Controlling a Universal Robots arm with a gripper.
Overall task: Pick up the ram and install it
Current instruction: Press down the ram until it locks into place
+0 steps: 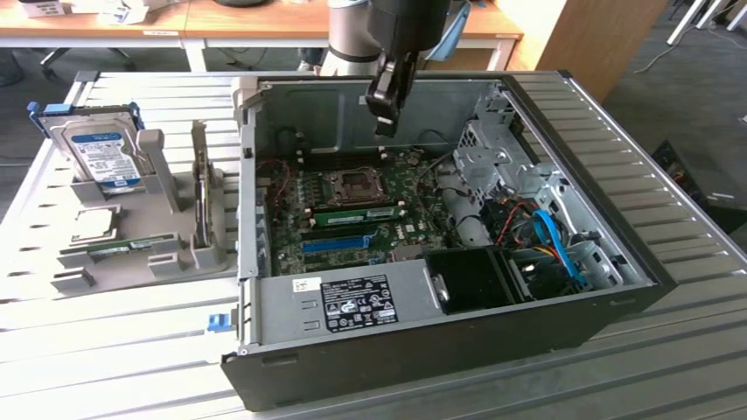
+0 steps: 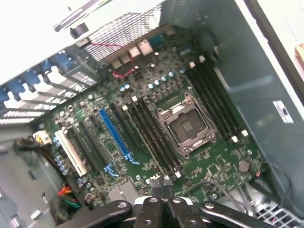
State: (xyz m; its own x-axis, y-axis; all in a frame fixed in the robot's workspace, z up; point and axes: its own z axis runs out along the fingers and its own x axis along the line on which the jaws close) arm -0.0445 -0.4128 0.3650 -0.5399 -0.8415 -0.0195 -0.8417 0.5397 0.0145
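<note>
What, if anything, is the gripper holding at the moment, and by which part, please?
Nothing: the gripper hangs shut and empty above the motherboard inside the computer case. A ram stick lies in the grey holder outside.

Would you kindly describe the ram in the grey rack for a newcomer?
Find the grey rack on the exterior view's left of the open computer case. On it, nearer the camera than the hard drive and square processor chip, sits the ram: the only long, narrow green strip.

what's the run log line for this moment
claw: shut, above motherboard in open case | ram: in grey holder, exterior view's left | held: nothing visible
</note>
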